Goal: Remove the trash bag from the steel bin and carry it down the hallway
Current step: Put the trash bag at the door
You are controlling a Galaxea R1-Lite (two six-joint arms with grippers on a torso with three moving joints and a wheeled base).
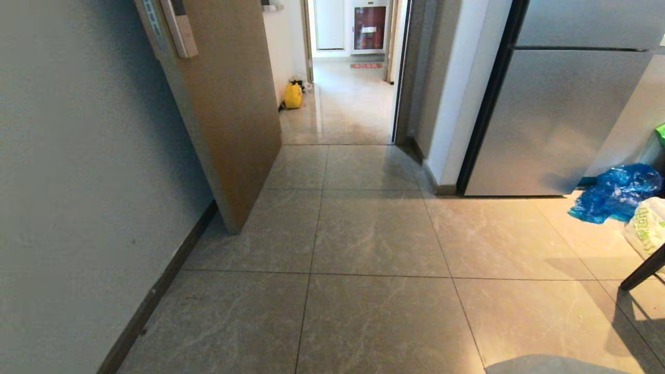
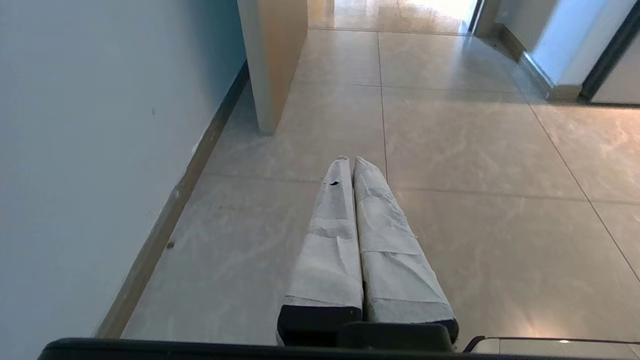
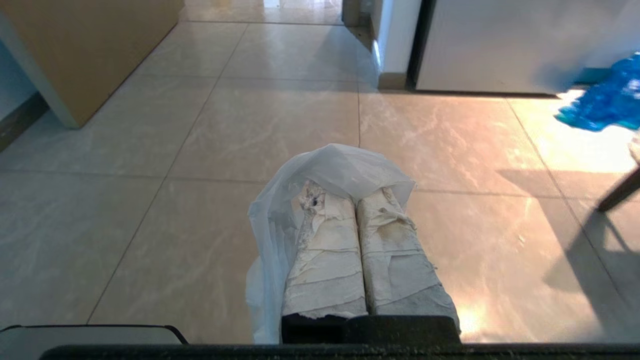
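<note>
Both grippers hang low over the glossy hallway (image 1: pixel 363 228) tiles, the left gripper (image 2: pixel 349 161) with fingers pressed together on nothing, the right gripper (image 3: pixel 350 192) with fingers pinched shut on the thin white trash bag (image 3: pixel 325 175) draped over their tips, an open brown door (image 1: pixel 228 104) ahead.

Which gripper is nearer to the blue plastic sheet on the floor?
Right. The right gripper has the blue plastic sheet ahead, toward the robot's right; the left gripper hangs beside the wall.
</note>
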